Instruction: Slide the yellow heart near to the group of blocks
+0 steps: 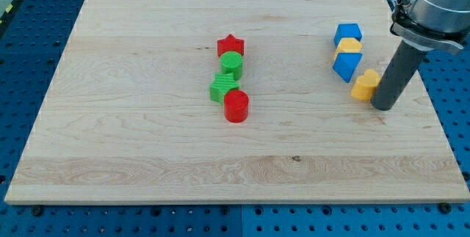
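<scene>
Tip [382,107] just R of yellow heart [365,85]

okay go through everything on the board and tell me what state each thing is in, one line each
my tip: down on the board, touching the yellow heart's right side
yellow heart: flat, just below the lower blue block
lower blue block: touching the yellow block above it
yellow block: wedged between the two blue blocks
upper blue block: top of that column
red star: top of the middle column
green cylinder: under the red star
green star: against the red cylinder
red cylinder: upright, bottom of the column

My tip [382,106] stands upright at the view's right, seemingly resting on the surface.
</scene>
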Action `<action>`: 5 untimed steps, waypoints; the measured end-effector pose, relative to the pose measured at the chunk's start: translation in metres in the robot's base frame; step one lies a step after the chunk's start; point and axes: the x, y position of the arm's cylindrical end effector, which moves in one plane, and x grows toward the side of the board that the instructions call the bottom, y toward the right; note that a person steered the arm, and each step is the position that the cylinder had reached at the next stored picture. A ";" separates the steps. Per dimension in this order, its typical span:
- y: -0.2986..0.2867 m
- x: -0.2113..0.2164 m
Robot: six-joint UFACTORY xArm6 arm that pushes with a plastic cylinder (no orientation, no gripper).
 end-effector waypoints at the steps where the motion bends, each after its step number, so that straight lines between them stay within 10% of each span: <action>1: 0.008 -0.002; 5: 0.013 -0.020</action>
